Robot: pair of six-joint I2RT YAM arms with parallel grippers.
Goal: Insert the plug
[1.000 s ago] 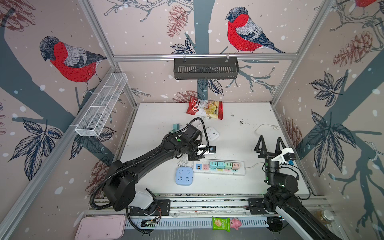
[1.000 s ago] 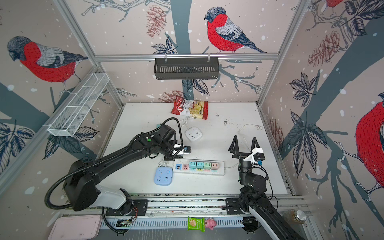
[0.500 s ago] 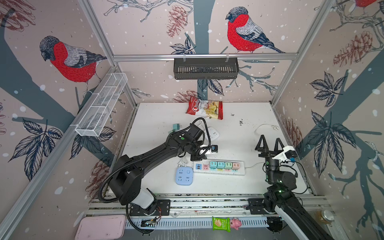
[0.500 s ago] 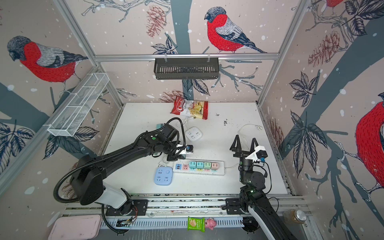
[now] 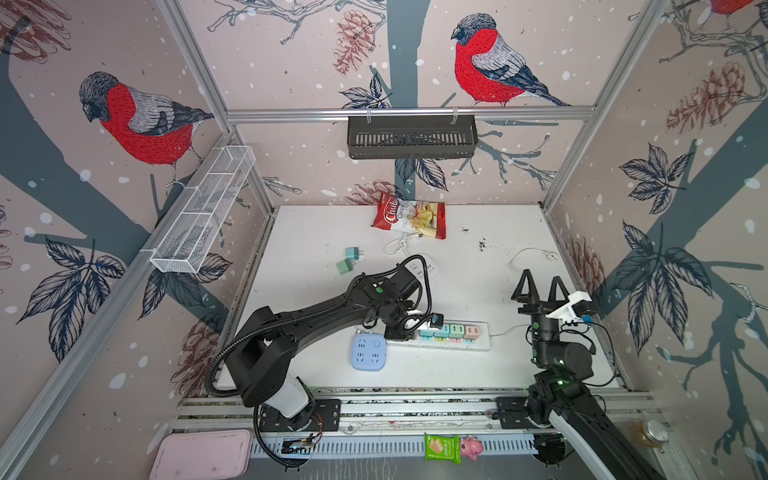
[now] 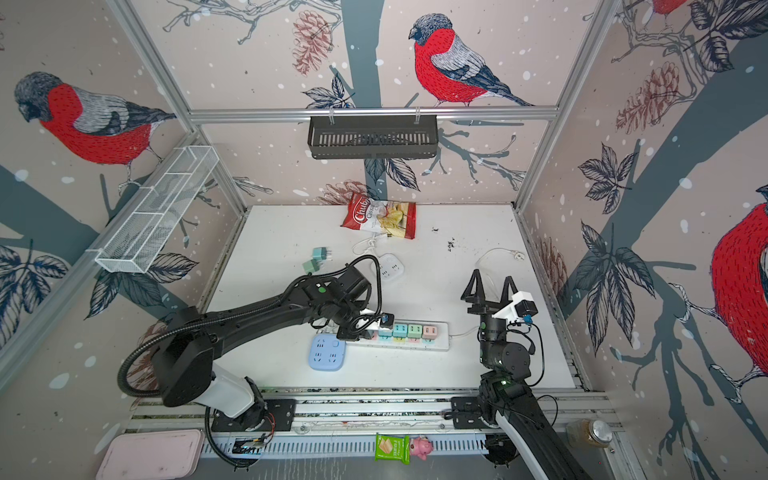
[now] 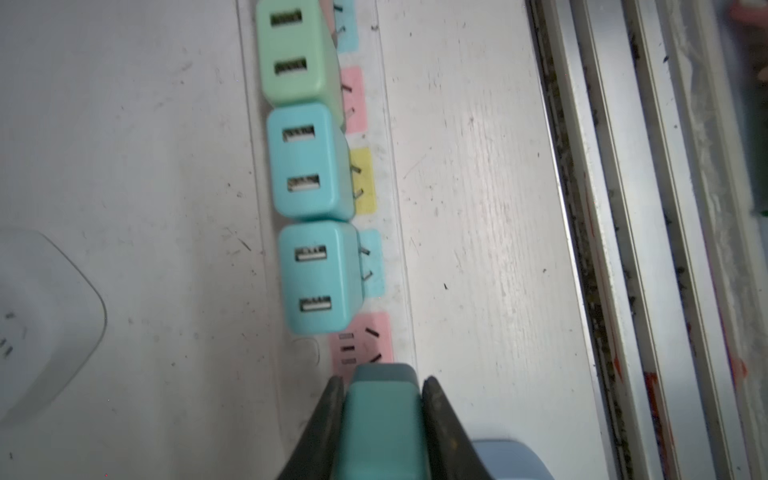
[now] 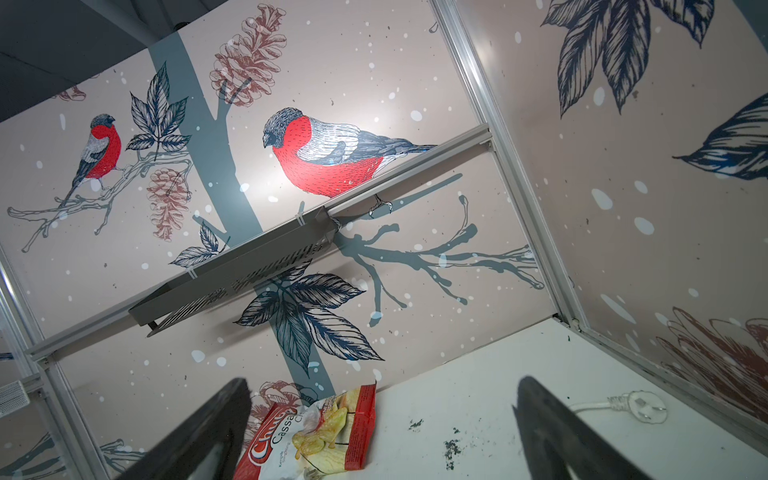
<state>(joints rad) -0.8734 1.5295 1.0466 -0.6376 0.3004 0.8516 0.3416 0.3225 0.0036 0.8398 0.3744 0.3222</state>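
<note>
The plug (image 7: 380,428) could snag on the neighbouring charger (image 7: 320,276) or miss the pink socket (image 7: 361,345) — its prongs are hidden, so I can't judge the alignment. The left gripper (image 7: 383,384) clamps it, arm stretched low over the strip (image 5: 457,345). The right gripper (image 5: 541,276) gapes empty — pointing upward.

Bullfinch-and-pinecone wallpaper (image 5: 490,62) covers three walls framed in aluminium rails (image 5: 407,113). A black basket (image 5: 411,143) hangs at upper centre of the frame, a white wire basket (image 5: 199,212) at left, above a scuffed white tabletop (image 5: 311,232).
</note>
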